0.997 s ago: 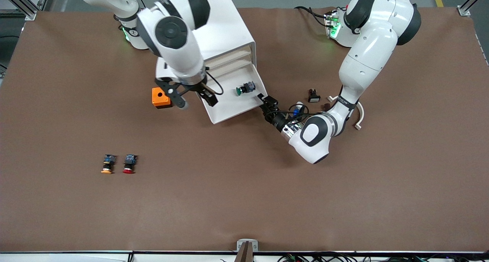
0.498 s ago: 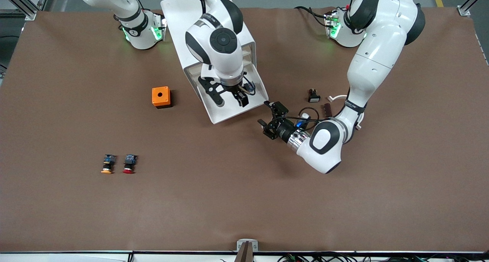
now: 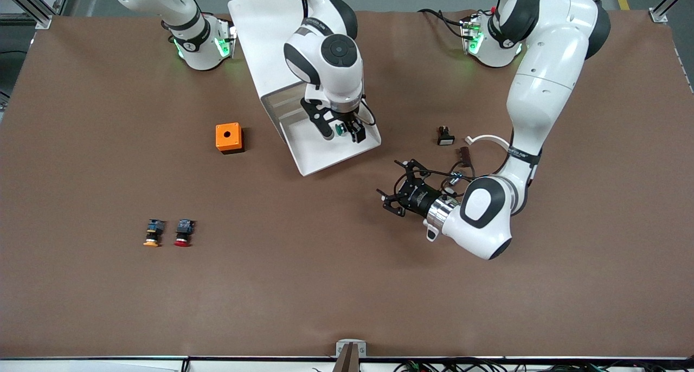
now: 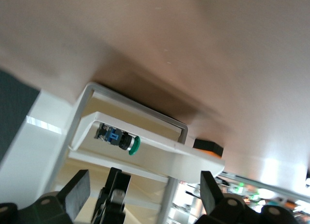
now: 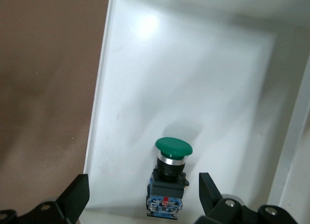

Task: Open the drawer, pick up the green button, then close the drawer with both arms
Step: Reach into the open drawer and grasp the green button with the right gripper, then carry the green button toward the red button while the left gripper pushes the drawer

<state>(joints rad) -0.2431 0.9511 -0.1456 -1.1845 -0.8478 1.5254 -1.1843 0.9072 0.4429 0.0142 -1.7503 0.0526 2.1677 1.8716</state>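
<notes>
The drawer (image 3: pixel 317 158) stands pulled out of the white cabinet (image 3: pixel 271 30). The green-capped button (image 3: pixel 339 128) lies on its side on the drawer's white floor (image 5: pixel 193 88). My right gripper (image 3: pixel 341 132) hangs over the drawer, open. In the right wrist view its fingers (image 5: pixel 76 195) stand either side of the button (image 5: pixel 169 178) without touching it. My left gripper (image 3: pixel 396 192) is open and holds nothing, over the table off the drawer's corner toward the left arm's end. The left wrist view looks across at the drawer (image 4: pixel 160 151) and the button (image 4: pixel 119 138), past that open gripper (image 4: pixel 144 195).
An orange box (image 3: pixel 228 138) sits beside the drawer toward the right arm's end. A red-capped button (image 3: pixel 184 233) and a yellow-capped one (image 3: pixel 153 233) lie nearer the front camera. A small black-and-white part (image 3: pixel 445 136), a brown piece (image 3: pixel 464 154) and a white curved piece (image 3: pixel 490 139) lie by the left arm.
My right gripper swung from beside the orange box across the drawer to over the green button. My left gripper let go of the drawer's corner, opened and drew back from it.
</notes>
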